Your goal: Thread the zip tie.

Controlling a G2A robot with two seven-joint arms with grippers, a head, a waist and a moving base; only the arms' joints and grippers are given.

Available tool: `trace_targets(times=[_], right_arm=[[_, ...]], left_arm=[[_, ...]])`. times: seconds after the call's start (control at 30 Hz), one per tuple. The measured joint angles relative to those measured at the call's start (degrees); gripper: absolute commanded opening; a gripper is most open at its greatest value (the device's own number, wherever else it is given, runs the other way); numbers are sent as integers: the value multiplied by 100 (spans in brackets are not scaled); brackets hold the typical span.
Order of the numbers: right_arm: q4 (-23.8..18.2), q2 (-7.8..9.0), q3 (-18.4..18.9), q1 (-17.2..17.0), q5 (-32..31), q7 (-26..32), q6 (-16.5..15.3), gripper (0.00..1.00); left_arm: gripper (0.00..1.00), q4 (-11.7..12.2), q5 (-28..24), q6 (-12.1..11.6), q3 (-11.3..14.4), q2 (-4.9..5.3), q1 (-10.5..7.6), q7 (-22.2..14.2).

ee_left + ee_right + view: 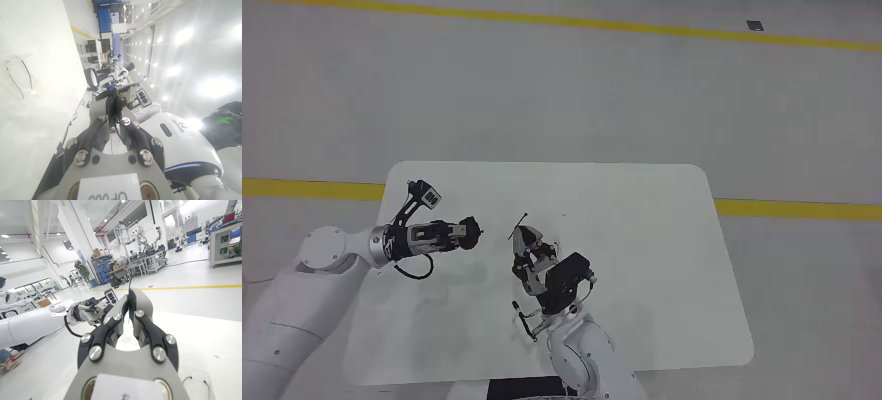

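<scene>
Top view: over the table (642, 200), the right gripper (525, 238) sits near the middle, pinching a zip tie (519, 224) whose free end points toward 1 o'clock. The left gripper (472, 233) hangs at its 9 o'clock, apart. Left wrist view: the left gripper (113, 103) is clenched; whether anything lies inside, I cannot tell. A clear bag (20, 79) lies on the table. Right wrist view: the right gripper (129, 298) clamps the zip tie (129, 283), whose end juts past the tips.
</scene>
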Motion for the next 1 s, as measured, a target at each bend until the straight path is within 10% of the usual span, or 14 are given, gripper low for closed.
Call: trace_targets(times=[0.7,1.0], right_arm=[[523,398,-1319,889,65,-435,1869,0],[522,432,-1378,920,89,-502,2018,0]], left_arm=[[0,0,0,0,0,0,0,0],[0,0,0,0,0,0,0,0]])
